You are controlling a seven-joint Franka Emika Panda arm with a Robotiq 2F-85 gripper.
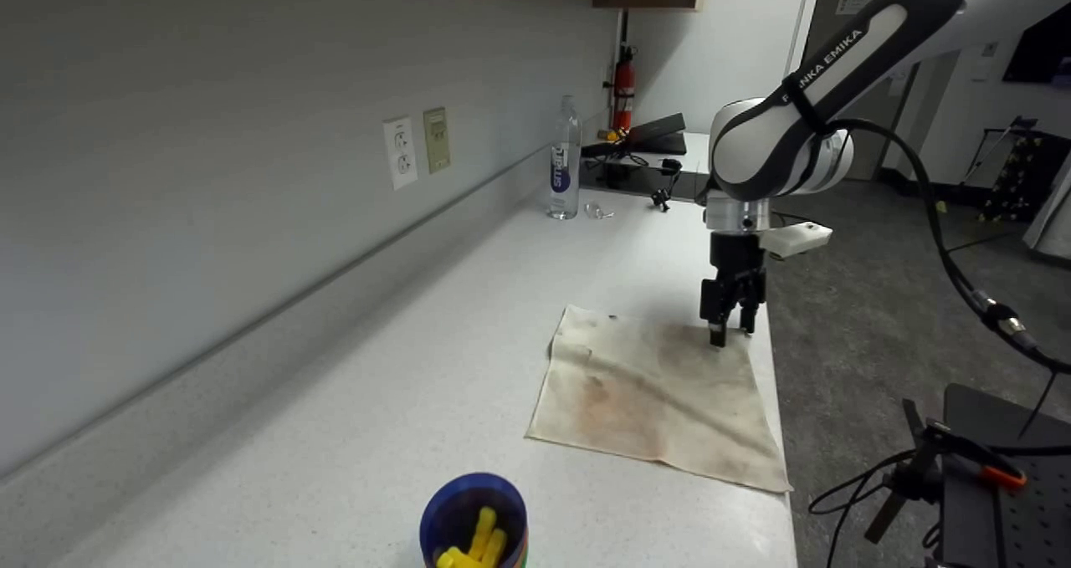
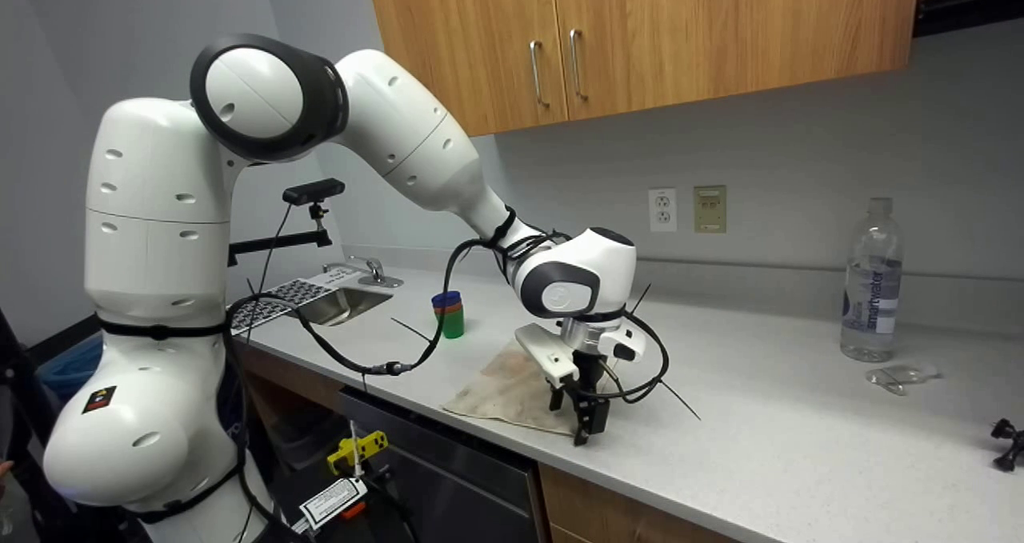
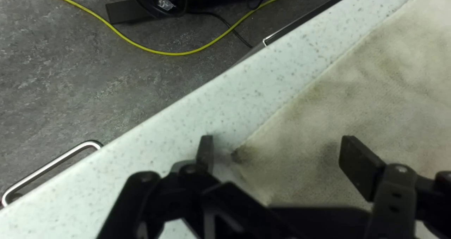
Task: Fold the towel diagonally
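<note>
The towel (image 1: 644, 392) is a thin beige cloth with brownish smudges, lying flat and unfolded on the counter. It also shows in an exterior view (image 2: 508, 391), partly hidden behind the gripper. In the wrist view the towel (image 3: 373, 98) has a dark-stained corner between my two fingertips. My gripper (image 3: 276, 145) is open, one finger over bare counter beside the corner, the other over the cloth. In both exterior views the gripper (image 1: 733, 335) (image 2: 570, 425) points down at that corner, near the counter's front edge. Whether the fingertips touch the surface I cannot tell.
A blue-rimmed cup (image 1: 474, 488) holding yellow pieces stands beyond the towel; it looks like a stack of colored cups (image 2: 450, 319). A water bottle (image 1: 565, 166) (image 2: 872, 287) stands near the wall. The counter's front edge (image 3: 169, 105) runs close beside the towel. A sink (image 2: 352, 303) lies farther off.
</note>
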